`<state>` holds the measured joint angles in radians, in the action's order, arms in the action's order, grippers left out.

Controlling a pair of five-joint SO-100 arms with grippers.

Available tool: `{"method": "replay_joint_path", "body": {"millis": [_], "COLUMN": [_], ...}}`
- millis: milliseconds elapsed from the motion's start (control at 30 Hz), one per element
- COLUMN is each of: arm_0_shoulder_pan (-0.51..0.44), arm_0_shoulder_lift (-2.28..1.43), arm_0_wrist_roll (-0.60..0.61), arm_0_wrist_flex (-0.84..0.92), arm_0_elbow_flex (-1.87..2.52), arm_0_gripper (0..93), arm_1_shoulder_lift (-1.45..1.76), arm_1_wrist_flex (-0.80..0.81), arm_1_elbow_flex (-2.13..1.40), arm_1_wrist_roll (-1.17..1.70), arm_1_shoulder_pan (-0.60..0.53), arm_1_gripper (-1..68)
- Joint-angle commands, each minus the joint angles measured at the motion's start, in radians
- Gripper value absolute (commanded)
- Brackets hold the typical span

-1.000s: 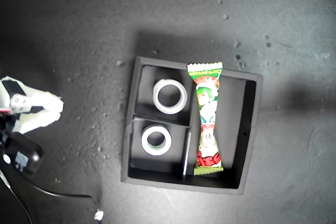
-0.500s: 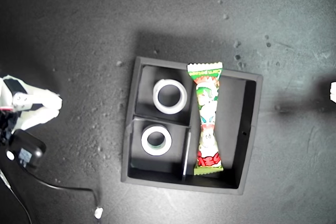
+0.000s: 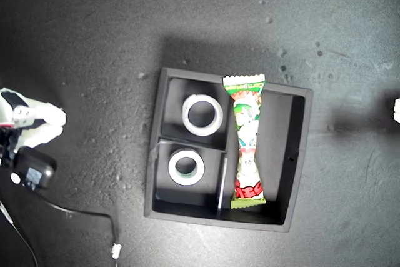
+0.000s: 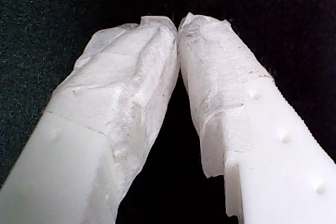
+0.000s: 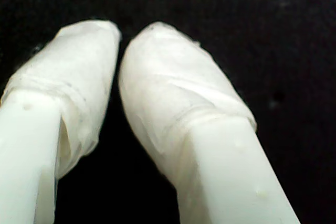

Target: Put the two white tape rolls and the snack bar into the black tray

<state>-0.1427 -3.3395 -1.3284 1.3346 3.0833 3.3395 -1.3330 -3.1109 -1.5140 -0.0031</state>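
The black tray (image 3: pixel 299 154) lies in the middle of the exterior view. One white tape roll (image 3: pixel 202 114) lies in its upper small compartment. The other white tape roll (image 3: pixel 186 167), with a greenish core, lies in the lower one. The snack bar (image 3: pixel 245 142) lies lengthwise in the long compartment, along the divider. My first gripper (image 4: pixel 178 22) is shut with its wrapped tips touching and nothing between them, over dark surface. My second gripper (image 5: pixel 122 38) is shut and empty too. The wrist views do not show which arm is which.
A white gripper of an arm (image 3: pixel 62 123) sits at the exterior view's left edge, well apart from the tray. A black module (image 3: pixel 34 170) with a cable ending in a white plug (image 3: pixel 115 251) trails below it. A white sliver (image 3: pixel 397 109) shows at the right edge.
The arm at the exterior view's left has drawn back further toward that edge. A white sliver has appeared at the right edge. Tray, rolls and bar have not moved.
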Motion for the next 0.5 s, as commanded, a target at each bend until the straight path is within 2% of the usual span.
{"method": "replay_joint_path", "body": {"millis": [0,33,67,467], "arm_0_shoulder_pan": [0.006,0.008,0.008,0.009], "arm_0_shoulder_lift": [-0.046,-0.046,-0.046,-0.046], "arm_0_wrist_roll": [0.072,0.051,0.054,0.052], "arm_0_wrist_flex": [0.038,0.054,0.054,0.054], "arm_0_elbow_flex": [0.055,0.055,0.055,0.055], "arm_0_gripper": [0.2,0.2,0.2,0.2], "arm_1_shoulder_lift": [-0.003,0.003,0.009,0.009], "arm_1_wrist_flex": [-0.009,-0.009,-0.009,-0.008], "arm_1_elbow_flex": [-0.012,-0.012,-0.012,-0.012], "arm_1_wrist_roll": [0.268,0.414,0.431,0.431], "arm_1_shoulder_pan": [0.020,0.043,0.051,0.048], "arm_1_gripper": [0.0,0.0,0.1,0.1]}}
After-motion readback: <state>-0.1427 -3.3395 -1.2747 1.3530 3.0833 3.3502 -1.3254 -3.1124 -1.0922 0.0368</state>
